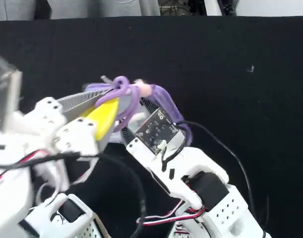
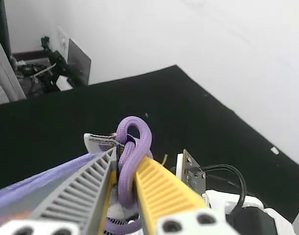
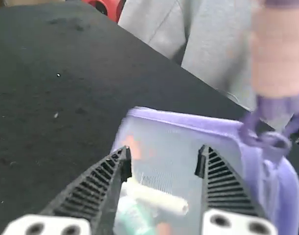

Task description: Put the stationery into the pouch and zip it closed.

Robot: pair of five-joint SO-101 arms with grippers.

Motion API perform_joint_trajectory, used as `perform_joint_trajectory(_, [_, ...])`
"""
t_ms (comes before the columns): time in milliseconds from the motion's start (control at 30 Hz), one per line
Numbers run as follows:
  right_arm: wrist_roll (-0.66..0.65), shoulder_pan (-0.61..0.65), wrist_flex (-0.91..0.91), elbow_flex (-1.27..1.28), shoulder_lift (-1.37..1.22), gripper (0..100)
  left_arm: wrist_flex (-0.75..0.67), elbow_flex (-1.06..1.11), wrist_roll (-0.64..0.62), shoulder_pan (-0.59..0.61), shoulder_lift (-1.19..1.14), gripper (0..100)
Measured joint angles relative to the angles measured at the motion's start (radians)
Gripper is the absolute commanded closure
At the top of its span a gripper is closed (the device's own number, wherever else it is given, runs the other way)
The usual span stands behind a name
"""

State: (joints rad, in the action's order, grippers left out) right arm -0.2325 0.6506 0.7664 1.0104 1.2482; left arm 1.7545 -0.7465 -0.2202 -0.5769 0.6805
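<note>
Purple cord [image 2: 132, 134] sits clamped in the left tool [image 2: 125, 159] — pull steadily while the right tool [image 3: 165, 151], jaws apart, braces the pouch [image 3: 154, 131].

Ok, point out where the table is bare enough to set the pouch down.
Bare table runs along the far side, between the pouch and the back edge, and down the right, past the black cable. The near left and middle are crowded: both arms, wires, and the pouch held by its cord in the left gripper.
</note>
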Motion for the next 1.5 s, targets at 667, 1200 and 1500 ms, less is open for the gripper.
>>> perform_joint_trajectory(667, [-0.077,-0.035,0.181,0.012,0.143,76.5,0.000,0.051,0.000,0.129,0.267,97])
perform_joint_trajectory(1200, [-0.043,-0.034,0.196,-0.018,0.184,76.5,0.000,0.249,-0.029,0.121,0.338,97])
perform_joint_trajectory(1500, [-0.043,0.020,-0.032,-0.018,-0.063,76.5,-0.003,0.296,-0.038,0.014,0.361,97])
